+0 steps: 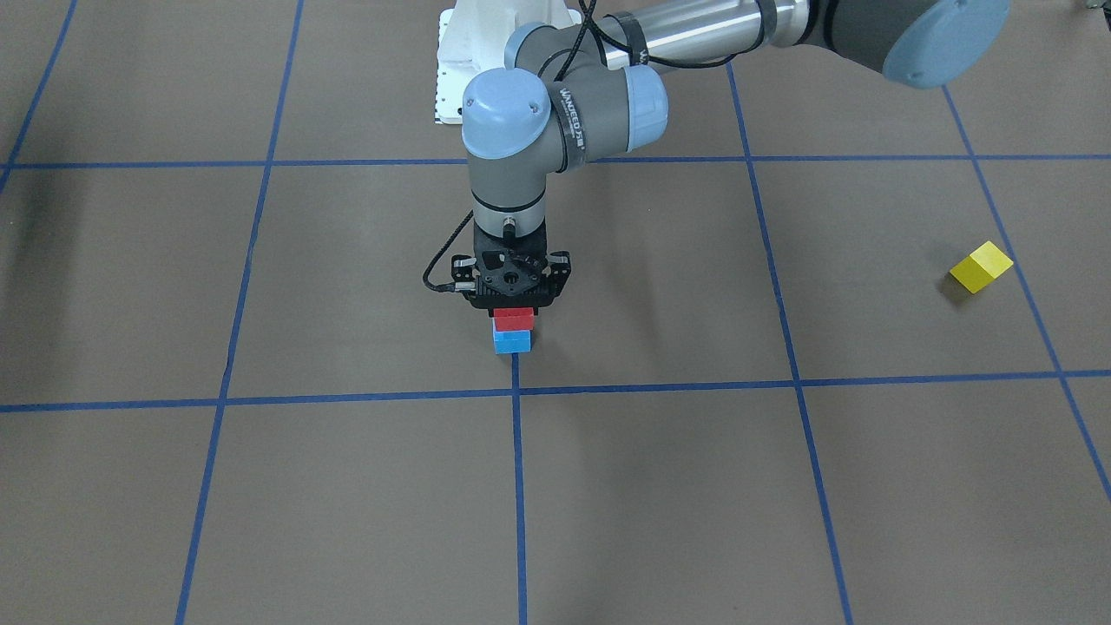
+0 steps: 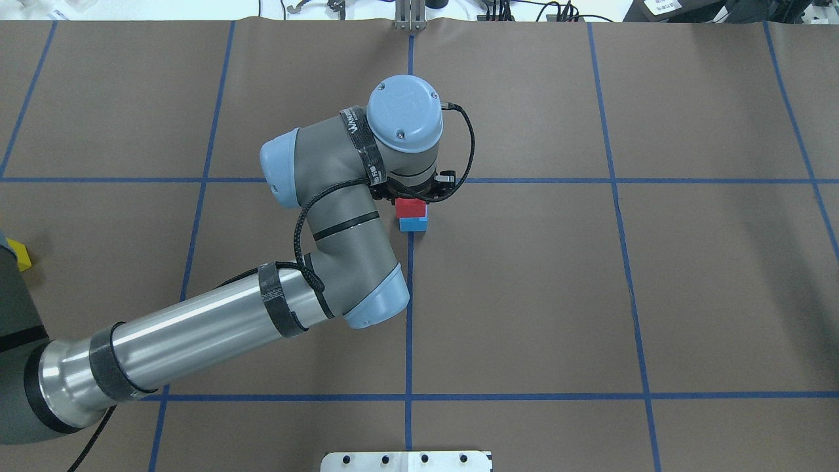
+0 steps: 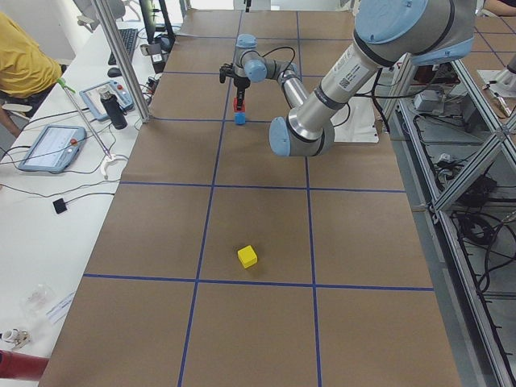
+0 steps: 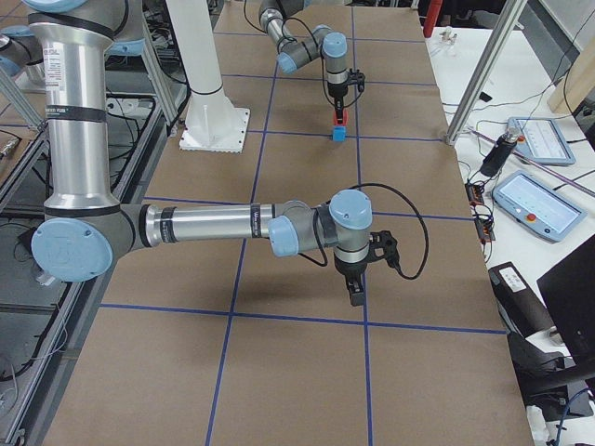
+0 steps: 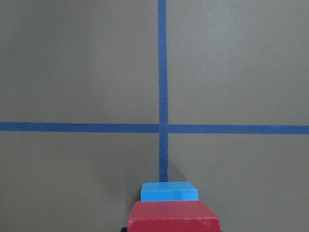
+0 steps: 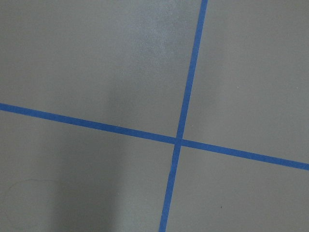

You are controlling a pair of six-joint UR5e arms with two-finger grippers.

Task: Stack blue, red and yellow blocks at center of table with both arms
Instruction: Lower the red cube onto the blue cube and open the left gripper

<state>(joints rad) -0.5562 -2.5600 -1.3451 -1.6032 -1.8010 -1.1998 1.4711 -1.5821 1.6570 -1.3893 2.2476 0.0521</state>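
My left gripper [image 1: 514, 311] clasps the red cuboid block [image 1: 514, 319] over the blue block [image 1: 511, 342], centre of the brown paper-covered table [image 1: 347, 286]; yellow block [image 1: 981, 266] near left edge; right gripper [image 4: 356, 295] fingers: I cannot tell.

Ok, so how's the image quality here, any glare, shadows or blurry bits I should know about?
Overhead exterior: glare streaks the left arm's silver tube. Exterior front-facing: sharp; the yellow block throws a short shadow to its left in that view. Right wrist view: a broad soft shadow darkens the table, paler sheen above. Left wrist view: the red block is cropped at the bottom edge.
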